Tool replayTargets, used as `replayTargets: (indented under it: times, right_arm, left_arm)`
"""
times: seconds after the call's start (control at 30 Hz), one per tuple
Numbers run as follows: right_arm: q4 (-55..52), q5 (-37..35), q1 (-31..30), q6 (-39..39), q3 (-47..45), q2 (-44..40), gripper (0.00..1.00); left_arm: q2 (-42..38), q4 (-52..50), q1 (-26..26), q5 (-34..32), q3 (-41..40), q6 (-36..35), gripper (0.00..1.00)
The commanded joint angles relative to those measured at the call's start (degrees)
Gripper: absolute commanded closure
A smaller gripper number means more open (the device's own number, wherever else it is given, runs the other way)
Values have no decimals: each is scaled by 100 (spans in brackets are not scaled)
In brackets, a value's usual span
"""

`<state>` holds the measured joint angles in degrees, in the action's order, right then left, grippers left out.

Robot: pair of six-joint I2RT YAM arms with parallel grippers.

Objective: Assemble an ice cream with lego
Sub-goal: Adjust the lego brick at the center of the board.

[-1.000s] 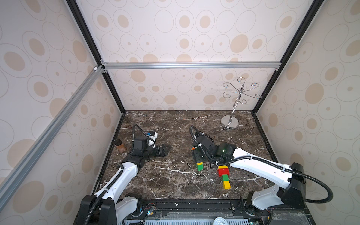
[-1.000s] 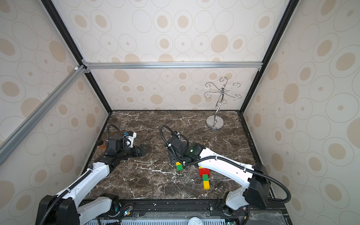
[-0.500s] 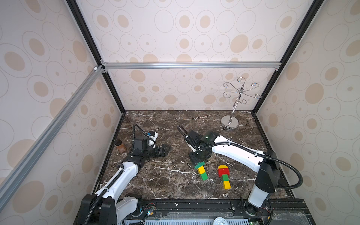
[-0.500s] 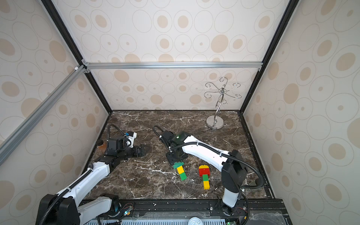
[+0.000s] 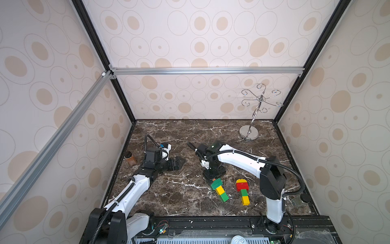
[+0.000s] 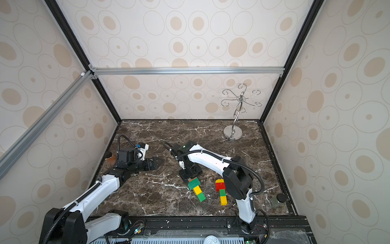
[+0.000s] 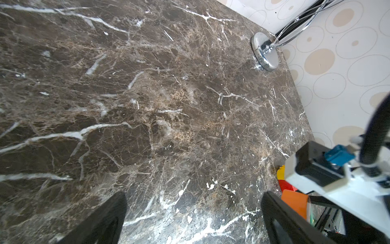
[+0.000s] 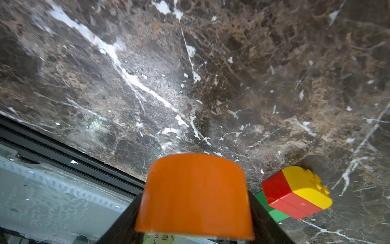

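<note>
A: While the right arm (image 5: 238, 161) is reaching over the table (image 5: 179, 135), what is standing around it?

B: A stand (image 5: 249, 134) is standing in the rear right corner, a jar (image 5: 130, 158) is sitting at the left edge, and a bottle (image 6: 276, 201) is sitting at the front right edge. All three are lying well apart from the first stack (image 5: 220, 190) and the second stack (image 5: 242, 186). The second, topped by a yellow dome (image 8: 306, 183), is lying near the first, not touching it, and the right arm's elbow is hanging just beside it.

A: Where is open room showing?

B: Bare marble is showing between the two grippers and behind them up to the rear edge. Both stacks are lying nearer the front edge.

A: And how are the jaws standing?

B: The left gripper (image 5: 181, 162) is pointing toward the middle, and its jaws are standing wide over bare marble. The right gripper (image 5: 212, 177) is pointing down, and its jaws are pressing on both sides of the orange dome (image 8: 194, 190). The first stack, green, yellow, green, is running from this dome toward the front edge. Whether its far end is touching the table, I cannot tell.
</note>
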<state>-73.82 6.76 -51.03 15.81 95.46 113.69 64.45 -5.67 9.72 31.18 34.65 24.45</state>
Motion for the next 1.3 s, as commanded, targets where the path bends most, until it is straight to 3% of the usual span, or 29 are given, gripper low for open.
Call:
replayTargets:
  times: [0.0, 0.37, 1.27]
  right_arm:
    - [-500, 130, 19, -229, 241, 203, 100]
    - [-849, 159, 13, -275, 409, 566, 100]
    - [-520, 292, 13, -338, -80, 943, 100]
  left_arm:
    - [50, -68, -66, 71, 51, -95, 0]
    - [101, -74, -101, 128, 72, -106, 0]
    - [146, -74, -128, 146, 59, -107, 0]
